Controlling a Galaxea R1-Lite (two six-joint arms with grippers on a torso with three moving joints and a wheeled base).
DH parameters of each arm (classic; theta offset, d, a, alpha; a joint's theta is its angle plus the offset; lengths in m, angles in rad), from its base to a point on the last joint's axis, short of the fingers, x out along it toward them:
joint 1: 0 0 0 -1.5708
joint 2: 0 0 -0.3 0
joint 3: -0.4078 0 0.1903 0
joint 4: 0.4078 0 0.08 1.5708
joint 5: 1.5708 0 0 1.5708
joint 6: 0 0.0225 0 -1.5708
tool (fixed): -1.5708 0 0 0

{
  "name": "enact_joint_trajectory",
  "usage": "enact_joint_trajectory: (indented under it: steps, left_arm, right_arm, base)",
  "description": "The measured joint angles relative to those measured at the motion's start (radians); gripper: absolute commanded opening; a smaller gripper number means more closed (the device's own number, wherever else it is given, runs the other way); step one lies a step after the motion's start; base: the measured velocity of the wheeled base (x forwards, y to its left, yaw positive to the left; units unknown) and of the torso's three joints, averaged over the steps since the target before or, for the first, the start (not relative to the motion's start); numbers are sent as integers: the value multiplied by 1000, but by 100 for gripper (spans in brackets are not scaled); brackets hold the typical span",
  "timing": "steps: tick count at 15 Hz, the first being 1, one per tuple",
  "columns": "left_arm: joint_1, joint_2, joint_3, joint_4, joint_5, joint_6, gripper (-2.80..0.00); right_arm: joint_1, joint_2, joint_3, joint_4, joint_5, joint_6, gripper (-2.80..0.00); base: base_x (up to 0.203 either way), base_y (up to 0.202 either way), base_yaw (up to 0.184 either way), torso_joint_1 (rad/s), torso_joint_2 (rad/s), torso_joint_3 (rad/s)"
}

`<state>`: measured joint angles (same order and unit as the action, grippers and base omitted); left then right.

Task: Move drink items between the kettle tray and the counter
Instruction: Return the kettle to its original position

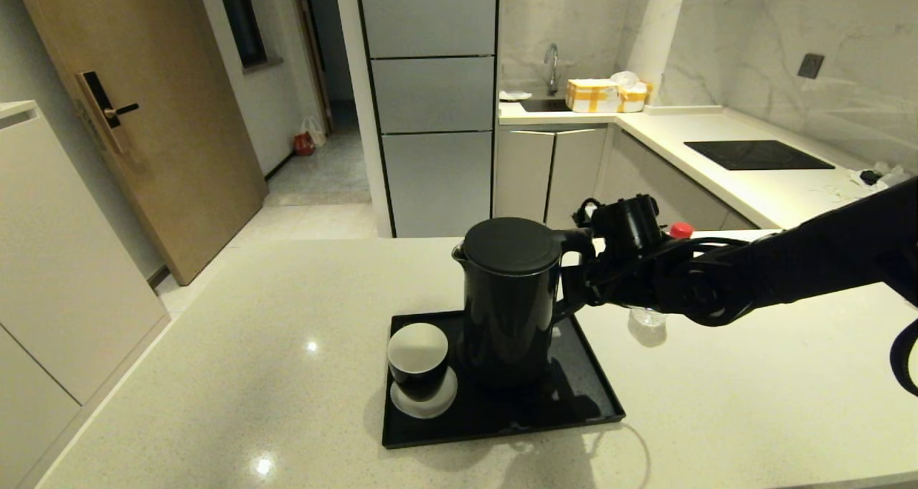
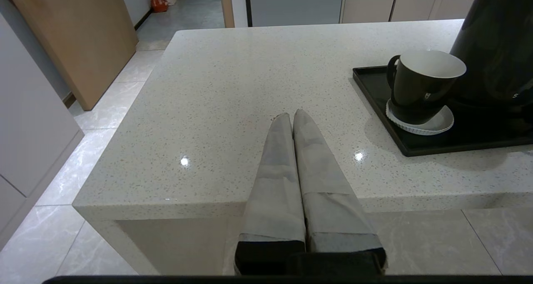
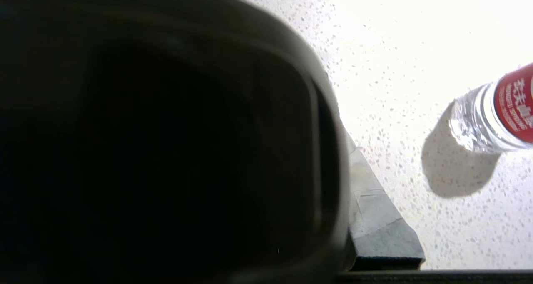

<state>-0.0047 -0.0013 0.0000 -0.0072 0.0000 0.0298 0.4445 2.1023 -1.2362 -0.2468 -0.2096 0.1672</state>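
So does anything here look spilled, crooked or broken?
Nothing stands out. The kettle stands upright on the tray beside a cup on its saucer, the bottle stands upright on the counter, and no spill shows. The right gripper is at the kettle's handle; the left gripper hangs shut over the counter's edge.

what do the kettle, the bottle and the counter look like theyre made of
Kettle: glossy black shell, plastic or coated metal; the sheen alone cannot settle it. Bottle: thin clear plastic, judging by its ribbed see-through wall, with a red printed label. Counter: pale speckled stone or composite, polished, since ceiling lights reflect as sharp spots.
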Motion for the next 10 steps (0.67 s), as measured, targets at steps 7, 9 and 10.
enact_joint_trajectory:
  steps: [7, 9, 10]
  left_arm:
    - [0, 0, 0, 0, 0, 0, -280]
    - [0, 0, 0, 0, 0, 0, -280]
    - [0, 0, 0, 0, 0, 0, -280]
  right_arm:
    - [2, 58, -61, 26, 1, 22, -280]
    - [2, 60, -55, 38, 2, 36, -280]
    - [1, 56, -52, 60, 4, 39, -280]
  base:
    - [0, 0, 0, 0, 0, 0]
    - [0, 0, 0, 0, 0, 0]
    - [0, 0, 0, 0, 0, 0]
